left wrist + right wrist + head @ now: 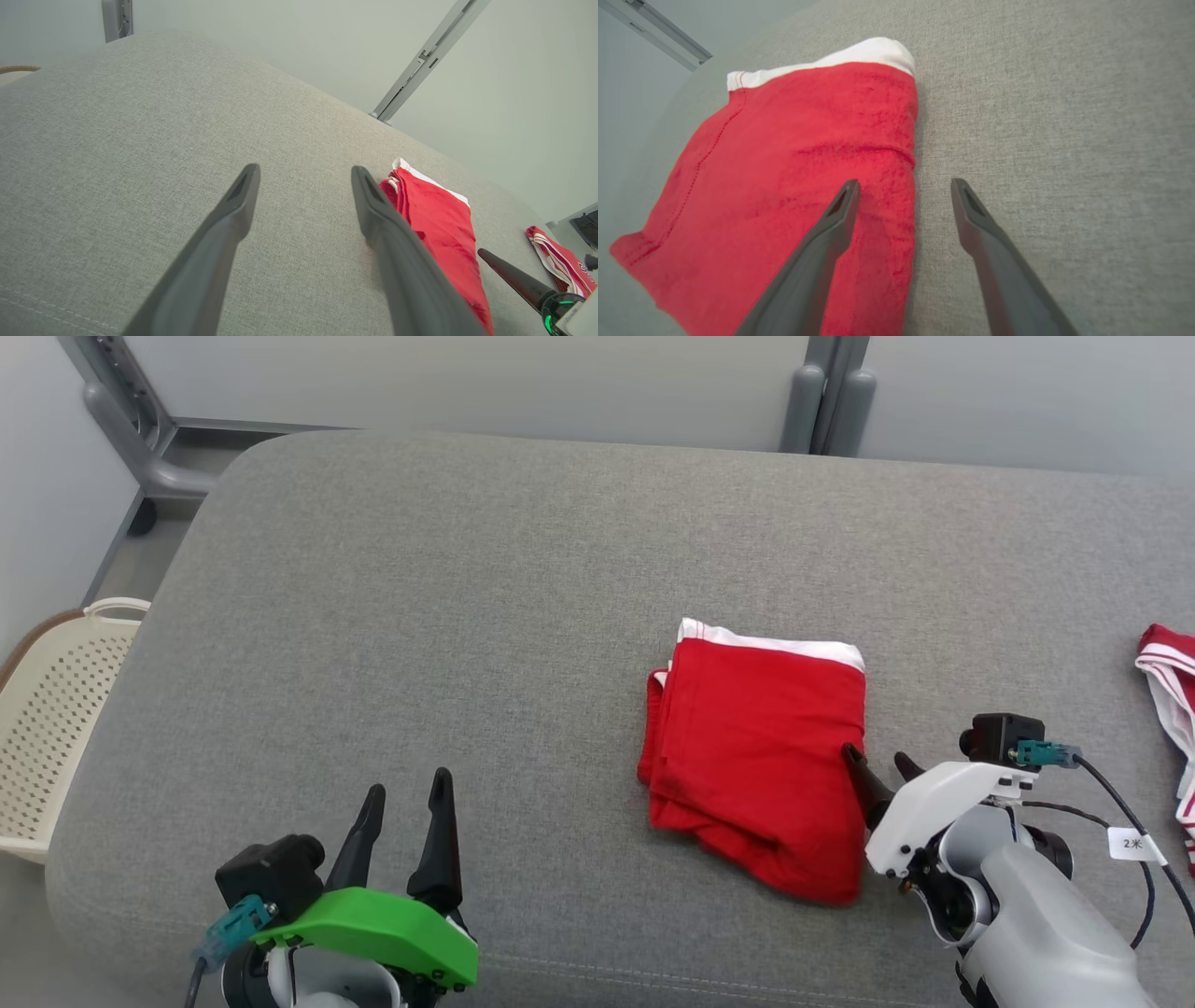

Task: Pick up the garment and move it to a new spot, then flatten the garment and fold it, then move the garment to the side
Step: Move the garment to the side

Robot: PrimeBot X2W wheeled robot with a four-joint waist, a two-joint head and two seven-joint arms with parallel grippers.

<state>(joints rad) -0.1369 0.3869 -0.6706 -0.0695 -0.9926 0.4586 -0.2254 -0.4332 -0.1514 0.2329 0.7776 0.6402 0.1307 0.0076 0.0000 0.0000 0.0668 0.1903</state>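
Note:
The garment [756, 761] is red with a white waistband, folded into a compact rectangle right of centre on the grey cushion [467, 616]. My right gripper [879, 763] is open at its right edge; in the right wrist view the gripper [903, 186] straddles that edge of the garment [784, 177], one finger over the red cloth, the other over bare cushion. Nothing is held. My left gripper [407, 793] stands open at the lower left, well clear of the garment. The left wrist view has the gripper [303, 172] above bare cushion, with the garment [439, 219] to its right.
Another red-and-white piece of clothing [1172, 695] lies at the cushion's right edge. A cream perforated basket [56, 709] stands on the floor to the left. Grey frame legs [831, 392] stand behind the cushion. Bare cushion stretches across the left and back.

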